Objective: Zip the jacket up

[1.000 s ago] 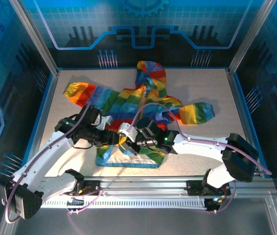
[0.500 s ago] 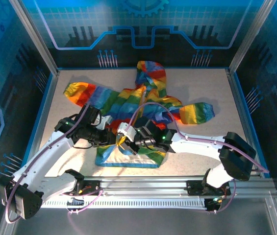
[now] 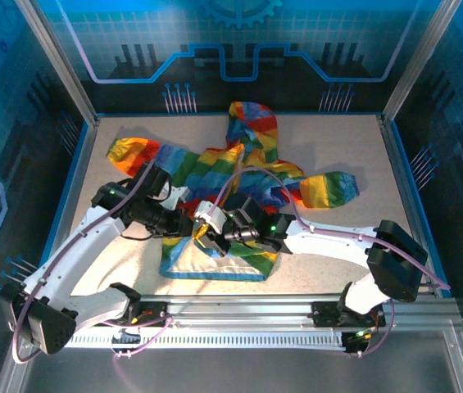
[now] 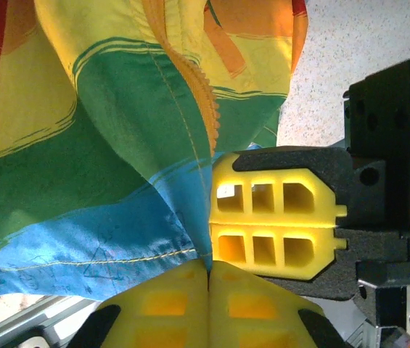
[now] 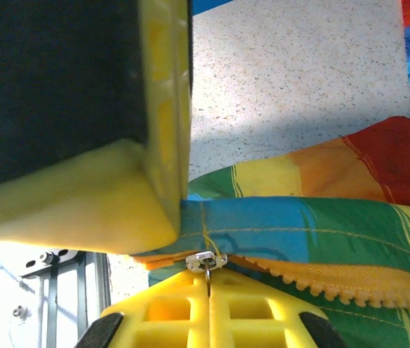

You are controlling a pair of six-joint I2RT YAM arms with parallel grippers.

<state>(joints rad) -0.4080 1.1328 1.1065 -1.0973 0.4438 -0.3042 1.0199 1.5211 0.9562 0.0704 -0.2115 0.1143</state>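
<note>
the jacket [image 3: 231, 176] lay spread on the speckled desk [image 3: 354, 164], around the middle and toward the far side. its hood [image 3: 251, 127] pointed away from the arms and one sleeve reached out to each side. the lower hem [image 3: 215, 273] sat nearest the arms, with some pale lining [image 3: 202, 260] showing above it.

both arms met over the lower front of the jacket. in the top view the left end effector [image 3: 193, 229] and the right end effector [image 3: 210, 236] sat just beside each other.

in the left wrist view, the left end effector [image 4: 208, 270] had its yellow fingers pressed together on the edge of the blue stripe, where the fabric ran down into the seam between them. the right end effector [image 4: 273, 226] sat touching it at a right angle, also pressed together. the orange zipper teeth [image 4: 197, 94] ran up the jacket from that spot.

in the right wrist view, the right end effector [image 5: 207, 281] pinched the small metal zipper pull [image 5: 206, 261] between its fingertips. the orange zipper teeth [image 5: 321, 279] trailed off to the right. one yellow finger of the left end effector [image 5: 154, 145] pressed on the fabric just above the pull.
</note>
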